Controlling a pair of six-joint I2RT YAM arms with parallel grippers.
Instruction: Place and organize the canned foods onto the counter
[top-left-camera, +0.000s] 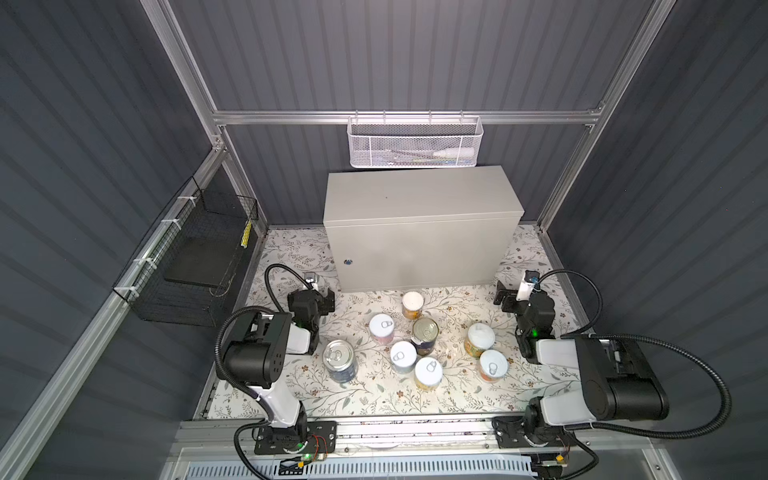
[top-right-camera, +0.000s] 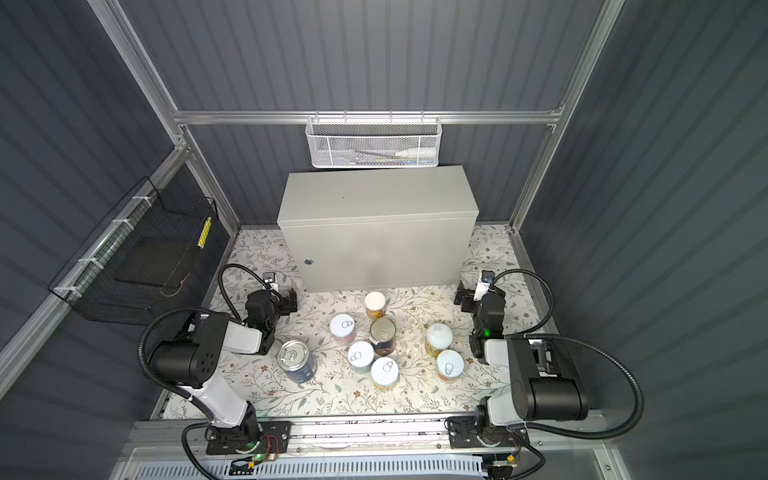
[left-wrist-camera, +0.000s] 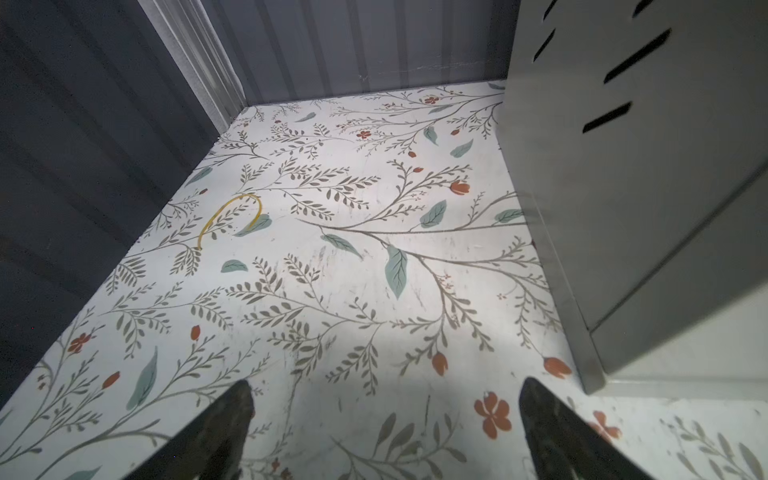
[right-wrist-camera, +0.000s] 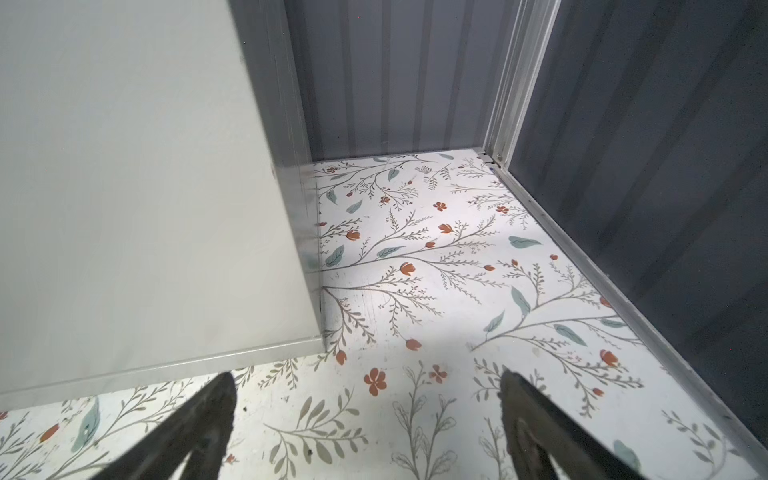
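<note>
Your left gripper (left-wrist-camera: 386, 384) is spread wide and holds nothing. The counter (left-wrist-camera: 623, 208) rises just beside its inner finger. Your right gripper (right-wrist-camera: 365, 374) gapes empty too, with the counter's other front corner near its inner finger. All eight canned foods (top-left-camera: 424, 332) stand on the floral mat (top-left-camera: 374, 395) between the two grippers, back from their fingertips.

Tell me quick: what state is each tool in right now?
Left tool: open, holding nothing.
Right tool: open, holding nothing.
</note>
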